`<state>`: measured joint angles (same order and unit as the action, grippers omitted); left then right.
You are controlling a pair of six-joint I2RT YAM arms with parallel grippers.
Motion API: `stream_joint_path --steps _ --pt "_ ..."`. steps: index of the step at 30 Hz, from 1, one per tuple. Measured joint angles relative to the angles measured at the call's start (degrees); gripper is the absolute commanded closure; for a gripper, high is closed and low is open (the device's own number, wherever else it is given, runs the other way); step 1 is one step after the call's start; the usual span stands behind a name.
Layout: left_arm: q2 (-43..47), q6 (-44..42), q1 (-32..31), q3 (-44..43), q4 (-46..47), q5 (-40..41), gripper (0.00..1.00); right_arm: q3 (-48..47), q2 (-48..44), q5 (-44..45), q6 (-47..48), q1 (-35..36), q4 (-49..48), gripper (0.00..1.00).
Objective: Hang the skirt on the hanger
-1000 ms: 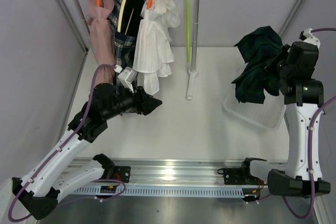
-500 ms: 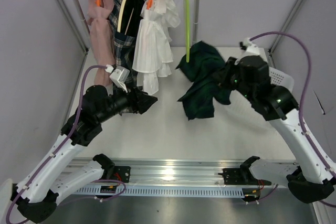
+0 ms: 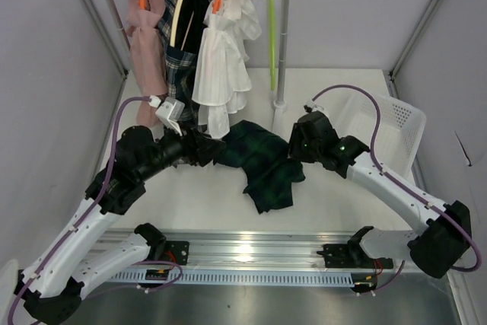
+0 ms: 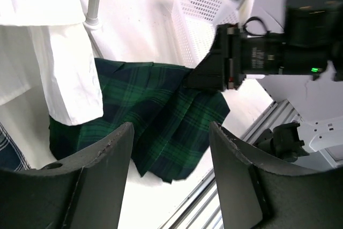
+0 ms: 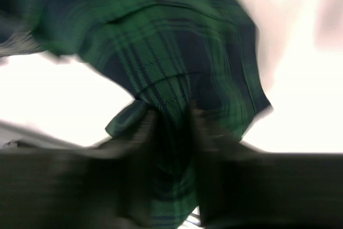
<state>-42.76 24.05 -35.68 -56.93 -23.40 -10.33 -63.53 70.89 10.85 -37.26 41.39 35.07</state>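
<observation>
Over on the left, the left gripper (image 3: 211,149) sits high with its fingers spread wide and nothing between them, just beside the left edge of the skirt (image 3: 262,165). The skirt lies crumpled on the table (image 3: 228,199) in front of the rack, while the hanger (image 3: 270,28) dangles from the rail above it. The right gripper (image 3: 293,146) is at the skirt's right edge with cloth bunched at its fingers, though it's too blurred to tell whether they pinch it.
</observation>
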Motion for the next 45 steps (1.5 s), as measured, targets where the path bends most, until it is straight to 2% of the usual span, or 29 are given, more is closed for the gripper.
stream_joint_path --steps 1,2,5,8,11,21,24,25,28,32,36,39,41,42,44,45 --pt "-0.2 0.1 0.0 0.3 0.2 0.0 0.37 2.2 -0.1 -0.9 -0.3 -2.3 -0.3 0.47" --pt "-0.5 0.2 0.0 0.7 0.2 -0.1 0.37 4.4 -0.3 -1.4 -0.8 -4.5 -0.4 0.33" --pt "-1.4 0.8 0.0 2.8 0.6 -0.4 0.37 10.0 -2.3 -2.0 -1.4 -9.5 -0.8 0.20" --pt "-2.9 1.5 0.0 4.8 1.4 -0.5 0.37 14.2 -6.7 -3.1 -2.0 -12.5 -1.1 0.15" --pt "-4.7 2.1 0.0 7.0 1.8 -0.6 0.38 16.7 -10.4 -4.3 -2.0 -16.0 -1.4 0.17" --pt "-7.0 3.5 -0.2 10.4 3.0 -0.9 0.38 21.6 -12.6 -7.2 0.0 -29.0 -1.9 0.18" --pt "-7.0 3.5 -0.3 10.4 3.7 -0.9 0.38 21.9 -15.1 -9.1 0.4 -29.3 -2.1 0.35" --pt "-7.0 3.5 -0.3 10.4 3.8 -1.0 0.38 21.9 -15.8 -9.4 0.5 -28.4 -2.3 0.55" --pt "-7.2 3.5 -0.3 10.4 4.1 -1.0 0.38 21.4 -17.1 -7.1 -0.5 -22.4 -2.7 0.82" --pt "-7.4 3.5 -0.4 10.4 4.0 -0.9 0.38 19.6 -17.5 -1.9 -1.6 -8.9 -3.1 0.84" --pt "-7.9 3.5 -0.4 10.4 3.8 -0.8 0.38 17.9 -16.2 4.7 -2.3 6.9 -5.0 0.81" --pt "-8.6 3.5 -0.5 10.4 3.8 -0.8 0.38 16.7 -10.1 8.4 -2.4 15.8 -7.2 0.77" --pt "-9.8 3.6 -0.5 10.4 3.8 -0.8 0.38 16.0 -3.5 9.5 -2.5 19.8 -9.4 0.71" --pt "-10.6 4.0 -0.5 10.4 3.8 -0.8 0.38 15.9 -0.1 9.5 -2.5 21.5 -10.7 0.66" --pt "-12.3 4.5 -0.5 10.6 4.0 -0.8 0.37 15.9 5.8 9.1 -2.8 23.8 -12.3 0.48" --pt "-12.8 4.6 -0.5 10.7 4.1 -0.8 0.37 15.9 7.8 8.8 -2.7 24.5 -12.8 0.35"
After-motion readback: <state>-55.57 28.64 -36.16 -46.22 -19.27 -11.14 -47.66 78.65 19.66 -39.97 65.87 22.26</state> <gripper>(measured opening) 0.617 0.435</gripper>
